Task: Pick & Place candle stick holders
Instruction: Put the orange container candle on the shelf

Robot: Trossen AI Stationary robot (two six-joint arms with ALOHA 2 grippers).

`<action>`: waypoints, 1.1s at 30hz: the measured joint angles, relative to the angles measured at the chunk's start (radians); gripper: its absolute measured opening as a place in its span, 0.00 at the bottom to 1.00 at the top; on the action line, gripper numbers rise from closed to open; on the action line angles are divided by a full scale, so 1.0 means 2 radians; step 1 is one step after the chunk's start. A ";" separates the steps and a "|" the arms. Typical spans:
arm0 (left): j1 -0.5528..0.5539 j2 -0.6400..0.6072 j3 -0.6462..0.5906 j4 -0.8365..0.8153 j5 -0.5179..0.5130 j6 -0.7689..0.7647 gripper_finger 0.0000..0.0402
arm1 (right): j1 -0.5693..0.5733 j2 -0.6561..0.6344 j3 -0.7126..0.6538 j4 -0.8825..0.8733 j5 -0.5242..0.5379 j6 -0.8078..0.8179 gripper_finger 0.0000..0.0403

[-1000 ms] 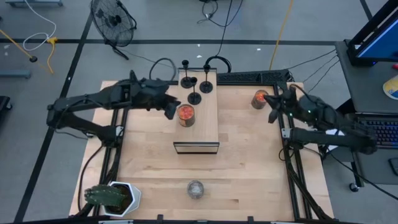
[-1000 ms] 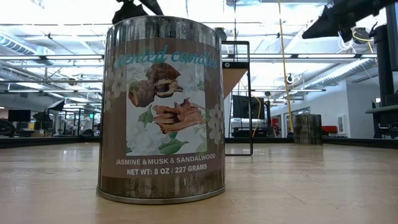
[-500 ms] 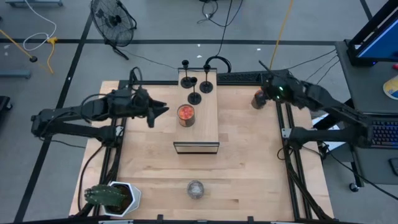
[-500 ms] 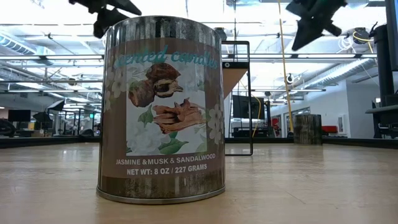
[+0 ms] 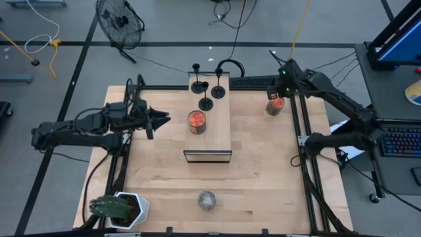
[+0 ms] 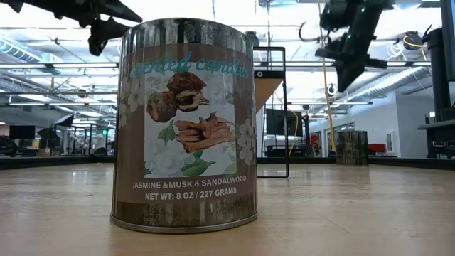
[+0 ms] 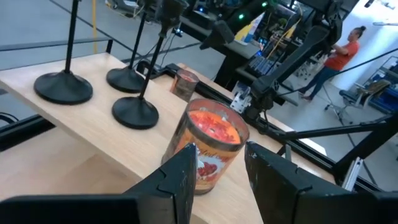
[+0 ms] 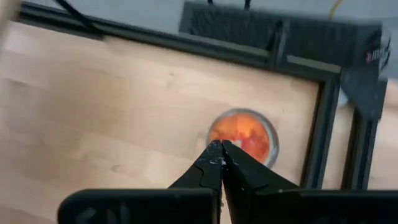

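Note:
Three black candle stick holders point(image 5: 206, 103) point(image 5: 197, 84) point(image 5: 219, 91) stand on their disc bases at the far end of a raised wooden platform point(image 5: 217, 135). They also show in the left wrist view point(image 7: 62, 87) point(image 7: 127, 78) point(image 7: 135, 112). My left gripper point(image 5: 160, 119) is open and empty, left of the platform, pointing at the orange-topped jar point(image 7: 208, 146) that stands on it. My right gripper point(image 8: 221, 147) is shut and empty, pointing down, high above a second jar point(image 5: 273, 105) at the table's far right.
A large printed candle tin point(image 6: 185, 124) stands near the table's front edge point(image 5: 206, 199) and fills the low view. A potted plant point(image 5: 118, 207) is at the near left corner. Black frame rails point(image 5: 304, 141) run along the table's sides. A person point(image 7: 345, 50) stands beyond the table.
My left gripper has drawn back from the jar on the platform toward the table's left edge. My right gripper has come down and gone toward the far edge, from beside the far-right jar to above it, tipping to point down. Jars and holders have stayed put.

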 joint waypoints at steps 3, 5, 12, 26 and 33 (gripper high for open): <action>0.001 -0.011 -0.015 0.014 -0.004 0.003 0.36 | -0.021 0.023 0.000 -0.008 -0.006 0.001 0.00; 0.001 -0.016 -0.018 0.015 -0.012 0.001 0.36 | -0.031 0.037 0.000 -0.009 -0.006 0.001 0.00; 0.001 -0.016 -0.019 0.015 -0.017 0.004 0.36 | -0.058 0.071 0.000 -0.009 -0.006 -0.008 0.01; 0.001 -0.016 -0.019 0.015 -0.026 0.015 0.36 | -0.073 0.094 -0.017 0.018 -0.006 -0.011 0.32; 0.001 -0.016 -0.019 0.015 -0.026 0.015 0.36 | -0.104 0.095 -0.061 0.033 -0.003 0.024 0.42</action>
